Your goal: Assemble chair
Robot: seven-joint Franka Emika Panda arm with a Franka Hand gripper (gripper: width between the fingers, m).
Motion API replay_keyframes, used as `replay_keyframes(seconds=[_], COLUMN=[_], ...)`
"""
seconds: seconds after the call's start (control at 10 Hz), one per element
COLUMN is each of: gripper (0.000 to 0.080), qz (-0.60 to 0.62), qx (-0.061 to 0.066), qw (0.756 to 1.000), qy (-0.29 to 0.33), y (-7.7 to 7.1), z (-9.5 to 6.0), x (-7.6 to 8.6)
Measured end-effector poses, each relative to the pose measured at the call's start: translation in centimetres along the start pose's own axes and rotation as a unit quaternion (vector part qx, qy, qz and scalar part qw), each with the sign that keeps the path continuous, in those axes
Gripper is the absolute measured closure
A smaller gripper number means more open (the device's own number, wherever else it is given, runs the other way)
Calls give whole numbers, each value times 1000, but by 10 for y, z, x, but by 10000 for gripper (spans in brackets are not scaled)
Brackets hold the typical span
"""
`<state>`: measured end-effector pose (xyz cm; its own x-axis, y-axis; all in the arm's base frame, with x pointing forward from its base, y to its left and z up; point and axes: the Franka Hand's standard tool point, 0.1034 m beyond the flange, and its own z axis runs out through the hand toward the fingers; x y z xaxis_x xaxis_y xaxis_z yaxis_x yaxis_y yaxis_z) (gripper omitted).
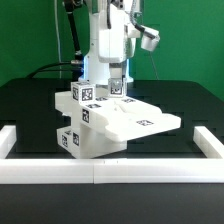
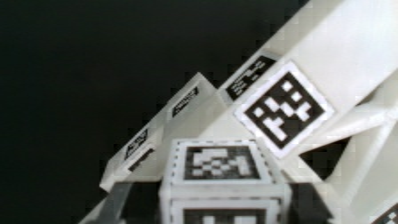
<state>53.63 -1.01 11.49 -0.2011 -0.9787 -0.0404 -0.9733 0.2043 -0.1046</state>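
I see the matte white blocky tagged chair (image 1: 105, 122) sitting mid black tabletop (image 1: 30, 110), just behind the plain long white border rail (image 1: 100, 172). Fingers (image 1: 117, 84) pinch the small tagged cube on its upper rear block. Wrist view: tagged chair blocks (image 2: 228, 165) fill frame, close up.

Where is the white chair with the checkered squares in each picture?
Exterior view: the chair stands in the middle of the black table, right under the gripper.
Wrist view: the chair fills most of the picture, seen very close.
Shared landmark: the small cube with tags sits on the chair in both.
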Motion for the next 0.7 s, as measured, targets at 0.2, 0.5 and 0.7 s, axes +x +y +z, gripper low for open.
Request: replay_keyframes(seconds=[0.2,0.5,0.7], gripper=[311,166,151], qz=[-52,-168,-288], qx=[-3,-8,-7], qw=[999,986,958], qy=[-1,-2,-3], y=[0,1,0], z=[0,-1,-1], x=[1,0,-1])
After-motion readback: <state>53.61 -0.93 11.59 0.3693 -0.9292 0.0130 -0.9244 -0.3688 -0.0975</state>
